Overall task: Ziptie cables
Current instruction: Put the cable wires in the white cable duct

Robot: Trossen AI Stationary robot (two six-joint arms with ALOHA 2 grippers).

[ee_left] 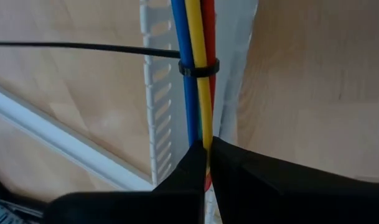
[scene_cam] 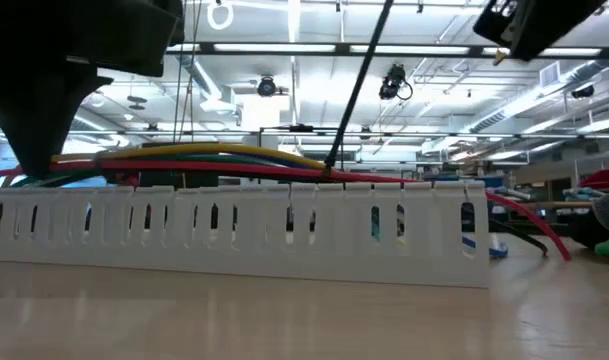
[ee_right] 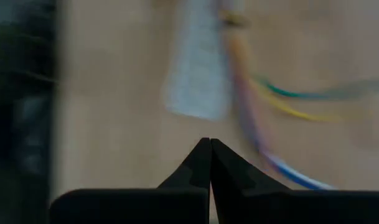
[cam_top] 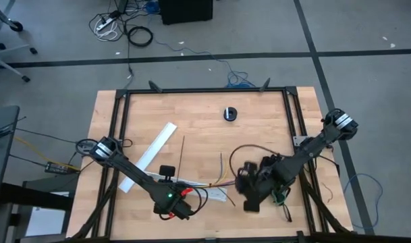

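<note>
Presently left gripper (ee_left: 206,155) pressed together, pinching the cables (ee_left: 197,93) where they lie along the white slotted channel (ee_left: 153,106). Right gripper (ee_right: 209,152) pressed together, empty, above the wooden table (cam_top: 259,142), cable ends near. Beyond the table: grey floor, bright ceiling lights. Cables: blue, yellow, red, running parallel, cinched by two black zipties (ee_left: 198,67), their tails sticking out sideways. Small black round object (cam_top: 230,113) lies well apart.

In the right wrist view the cables (ee_right: 264,118) and white channel (ee_right: 198,68) at 12 o'clock are blurred, and the low view's top edge cuts off a ziptie (scene_cam: 356,85).
</note>
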